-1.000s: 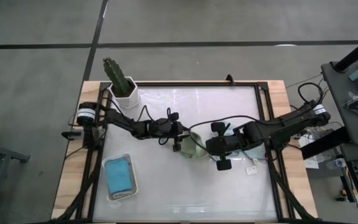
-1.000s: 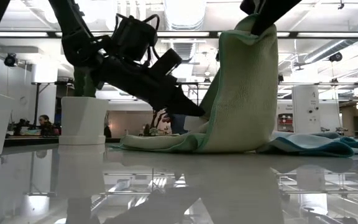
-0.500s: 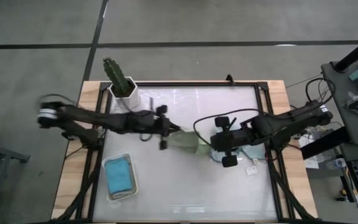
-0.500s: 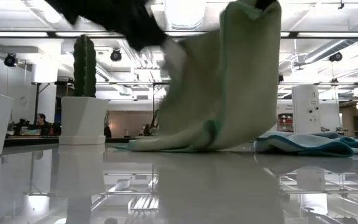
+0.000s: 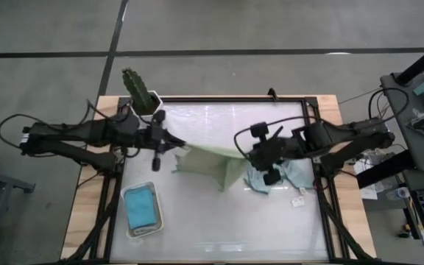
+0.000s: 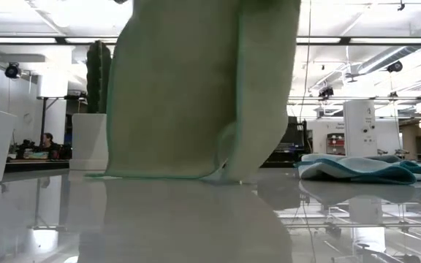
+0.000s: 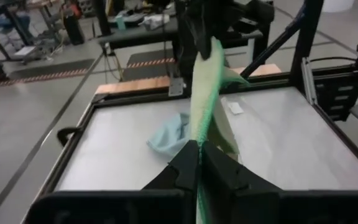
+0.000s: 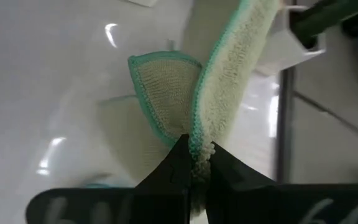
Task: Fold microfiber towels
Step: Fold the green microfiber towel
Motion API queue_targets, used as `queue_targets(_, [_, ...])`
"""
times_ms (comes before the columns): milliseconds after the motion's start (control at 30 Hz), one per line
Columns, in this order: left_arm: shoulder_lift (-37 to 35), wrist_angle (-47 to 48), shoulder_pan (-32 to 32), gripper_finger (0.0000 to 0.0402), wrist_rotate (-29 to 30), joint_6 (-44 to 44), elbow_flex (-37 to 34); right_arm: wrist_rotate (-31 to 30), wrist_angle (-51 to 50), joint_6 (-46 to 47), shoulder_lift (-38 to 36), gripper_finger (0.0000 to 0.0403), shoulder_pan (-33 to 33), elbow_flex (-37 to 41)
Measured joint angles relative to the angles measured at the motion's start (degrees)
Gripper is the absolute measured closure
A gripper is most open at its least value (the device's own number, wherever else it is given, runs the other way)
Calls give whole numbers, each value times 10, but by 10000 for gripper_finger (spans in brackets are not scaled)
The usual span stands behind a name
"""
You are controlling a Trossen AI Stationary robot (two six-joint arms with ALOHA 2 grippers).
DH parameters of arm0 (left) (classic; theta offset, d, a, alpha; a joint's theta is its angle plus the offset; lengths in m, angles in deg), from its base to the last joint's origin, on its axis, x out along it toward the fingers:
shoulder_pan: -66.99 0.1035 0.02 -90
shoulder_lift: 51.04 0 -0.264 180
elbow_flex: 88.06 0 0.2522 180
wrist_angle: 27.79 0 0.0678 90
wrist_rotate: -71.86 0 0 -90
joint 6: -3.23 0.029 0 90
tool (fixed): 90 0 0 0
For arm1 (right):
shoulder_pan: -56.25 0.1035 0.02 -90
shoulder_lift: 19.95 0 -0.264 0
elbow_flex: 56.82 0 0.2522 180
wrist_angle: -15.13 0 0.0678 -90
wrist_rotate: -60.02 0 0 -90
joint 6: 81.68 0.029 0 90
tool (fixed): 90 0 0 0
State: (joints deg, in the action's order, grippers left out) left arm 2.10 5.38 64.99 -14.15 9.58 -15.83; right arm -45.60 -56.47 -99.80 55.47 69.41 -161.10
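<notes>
Sage green towel: hanging stretched in the air over the middle of the table, its lower edge brushing the surface.
Left gripper: I am pinching the towel's left corner, jaws fully closed on the hem.
Right gripper: I am pinching the opposite corner, jaws clamped shut just as tightly.
Risk, slipping: I am holding only thin edge; pulling apart harder could be tugging a corner free.
Risk, snagging: the dragging edge could be bunching crookedly.
Pale blue towel: lying crumpled right of centre, near enough to be catching.
White tray: sitting near-left, a folded blue towel inside.
</notes>
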Motion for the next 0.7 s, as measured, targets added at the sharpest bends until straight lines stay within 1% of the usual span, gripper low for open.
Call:
queue_targets(100, [-10,52,22,402,1,-16,33,-2,15,-53,0,394,-42,-2])
queue_targets(200, [-7,112,61,402,7,-13,73,-8,53,-100,8,394,-91,-2])
queue_targets(333, [8,218,114,401,-2,37,154,-7,89,-179,14,394,-141,-2])
queue_targets(400, [16,263,128,401,-5,64,189,-8,80,-201,13,391,-161,-1])
queue_targets(467, [18,282,129,401,-5,93,216,-11,93,-206,13,383,-175,-1])
queue_targets(533, [19,298,129,401,-7,108,224,-13,88,-204,13,369,-181,-1])
queue_targets(600, [18,289,126,401,-10,106,223,-9,88,-194,13,354,-181,-1])
queue_targets(700, [21,284,121,401,-11,97,202,-2,81,-164,13,336,-180,-1])
